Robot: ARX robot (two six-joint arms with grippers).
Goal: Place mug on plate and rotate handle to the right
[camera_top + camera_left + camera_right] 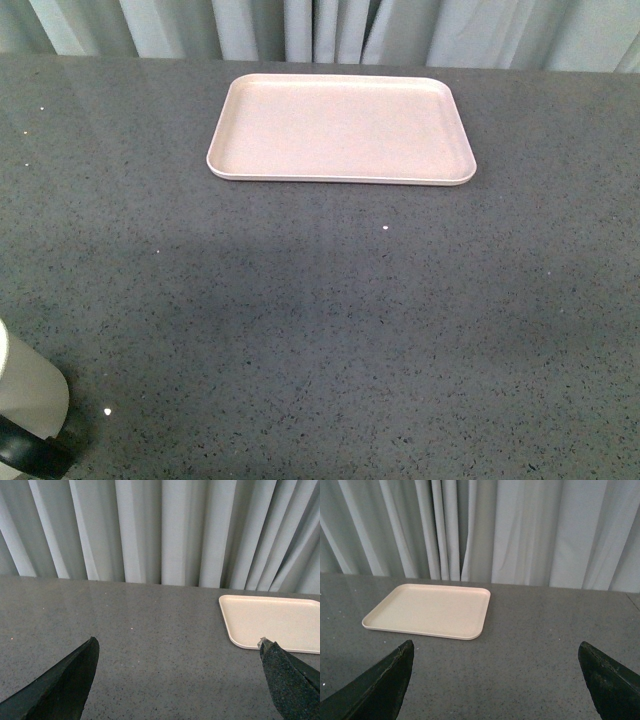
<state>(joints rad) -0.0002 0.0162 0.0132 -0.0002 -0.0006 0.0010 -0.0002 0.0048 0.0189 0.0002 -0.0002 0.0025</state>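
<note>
Mug [28,395] first: you had it at the near left corner of the tabletop [400,330], cut off by the edge of the front view, so only part of its white body showed. A black part [35,458] sat at its lower end. You could not tell from that sliver whether it was the handle, nor which way the mug faced or whether it stood upright. No gripper touched it in that view.

Your plate [340,125] lay flat near the far edge of the tabletop, roughly midway along it. Its long side ran along that edge, and it was well apart from the mug. Behind it, past the far edge, hung a pale pleated curtain [300,25].

Your left gripper [177,641] hung above the dark speckled tabletop with its two dark fingers [60,685] spread wide and only bare tabletop between them. A corner of the plate showed just past one fingertip in that wrist view.

Your right gripper [496,644] was likewise spread wide and held nothing. The whole plate lay ahead of it towards the curtain, apart from both fingers [612,680].
</note>
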